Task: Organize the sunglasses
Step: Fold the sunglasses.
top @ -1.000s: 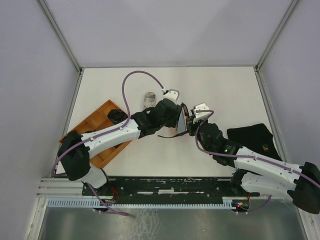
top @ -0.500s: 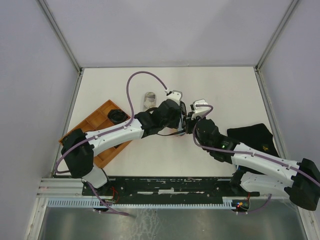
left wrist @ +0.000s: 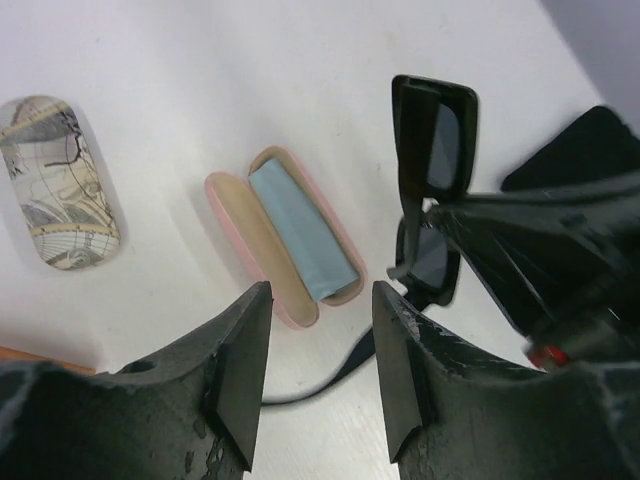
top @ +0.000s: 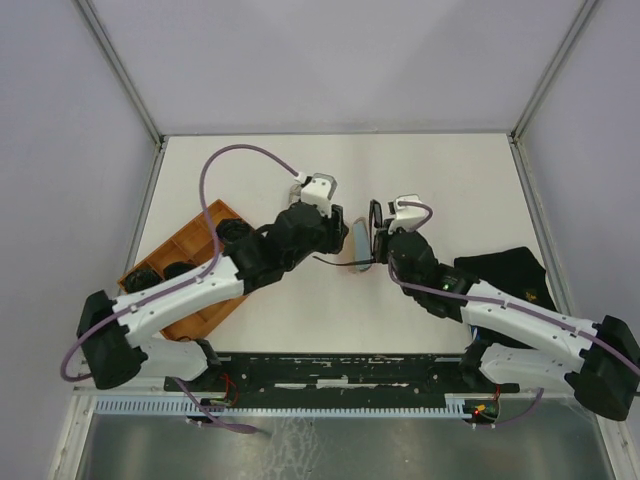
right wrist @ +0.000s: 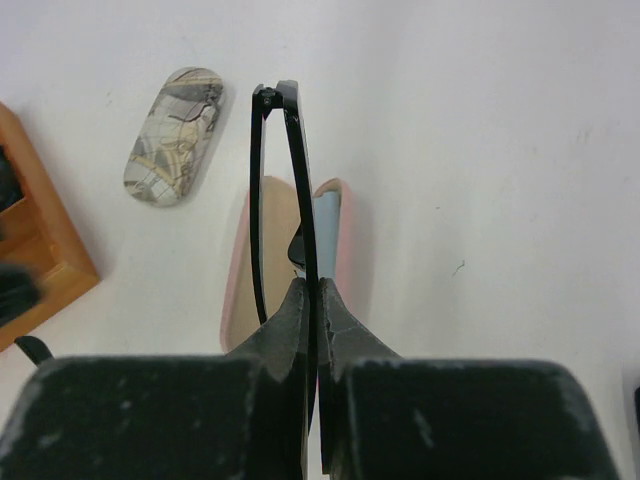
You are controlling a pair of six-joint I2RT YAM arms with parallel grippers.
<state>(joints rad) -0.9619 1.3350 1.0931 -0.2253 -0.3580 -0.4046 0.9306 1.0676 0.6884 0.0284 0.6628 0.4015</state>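
R gripper (right wrist: 311, 295) clamped tight on sunglasses (right wrist: 297, 150), held edge-up over open pink case (left wrist: 270, 240), mid-table (top: 450, 180). L gripper (left wrist: 320, 300) abt half open, empty, just beside sunglasses on their left.

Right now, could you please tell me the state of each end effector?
Left end effector: open, holding nothing.
Right end effector: closed on the sunglasses.

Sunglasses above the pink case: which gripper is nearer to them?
Right. The right gripper is shut on the sunglasses; the left gripper hangs open beside them.
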